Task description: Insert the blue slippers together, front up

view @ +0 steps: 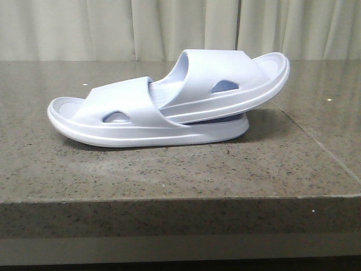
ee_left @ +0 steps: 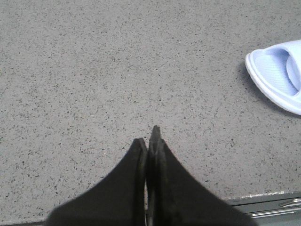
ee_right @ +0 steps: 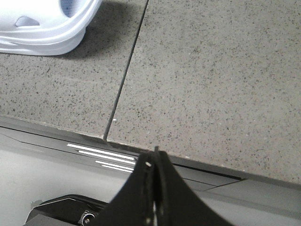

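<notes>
Two pale lavender-blue slippers lie nested on the stone table in the front view. The lower slipper (view: 121, 121) lies flat. The upper slipper (view: 237, 82) has its heel pushed under the lower one's strap, and its front tilts up to the right. One end of a slipper (ee_left: 277, 75) shows in the left wrist view, and a slipper's end (ee_right: 47, 23) shows in the right wrist view. My left gripper (ee_left: 149, 139) is shut and empty over bare table, apart from the slippers. My right gripper (ee_right: 154, 157) is shut and empty at the table's front edge. Neither gripper shows in the front view.
The speckled grey stone table (view: 169, 175) has a seam (ee_right: 127, 75) between two slabs near the right side. Its front edge (ee_right: 211, 165) drops to a grey metal frame. Pale curtains (view: 169, 28) hang behind the table.
</notes>
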Tool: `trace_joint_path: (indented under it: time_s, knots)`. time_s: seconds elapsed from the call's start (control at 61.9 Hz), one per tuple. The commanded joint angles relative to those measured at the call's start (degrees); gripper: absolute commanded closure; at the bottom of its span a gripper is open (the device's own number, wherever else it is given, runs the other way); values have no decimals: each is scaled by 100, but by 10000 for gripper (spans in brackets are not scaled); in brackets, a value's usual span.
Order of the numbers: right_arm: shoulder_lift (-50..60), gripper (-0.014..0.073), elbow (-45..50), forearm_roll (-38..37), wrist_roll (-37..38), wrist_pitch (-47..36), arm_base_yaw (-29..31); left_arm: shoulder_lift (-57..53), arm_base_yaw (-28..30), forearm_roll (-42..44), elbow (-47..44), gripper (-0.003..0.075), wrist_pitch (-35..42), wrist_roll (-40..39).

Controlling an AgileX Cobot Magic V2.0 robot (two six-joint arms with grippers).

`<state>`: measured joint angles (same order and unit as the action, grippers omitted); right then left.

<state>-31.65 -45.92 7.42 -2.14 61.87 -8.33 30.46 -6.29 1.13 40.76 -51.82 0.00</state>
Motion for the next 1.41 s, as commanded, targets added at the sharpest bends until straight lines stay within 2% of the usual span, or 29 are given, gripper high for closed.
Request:
trace_joint_path:
  time_s: [0.0,0.485,0.598,0.776,0.986,1.132,1.293,1.39]
  knots:
    - [-16,712,-119,-40,-16,-396,-13,28,21,-51,139,741,394,-73]
    - [-16,712,-119,-40,-16,-396,-13,28,21,-51,139,741,406,-73]
    - [-16,712,-119,-40,-16,-396,-13,-290,78,9,29,741,566,-73]
    - [-16,712,-119,-40,-16,-396,-13,-1229,418,-113,-721,741,1468,-73]
    - [-16,712,-119,-40,-16,-396,-13,-2226,598,-626,-2277,741,3456,-73]
    - [-16,712,-119,-40,-16,-396,-13,-2635,598,-738,-3281,741,4507,-73]
    - [-16,712,-119,-40,-16,-396,-13,-2937,598,-753,-3957,741,5182,-73]
    - [-16,712,-119,-40,-16,-396,-13,-3196,598,-705,-4127,741,5259,-73]
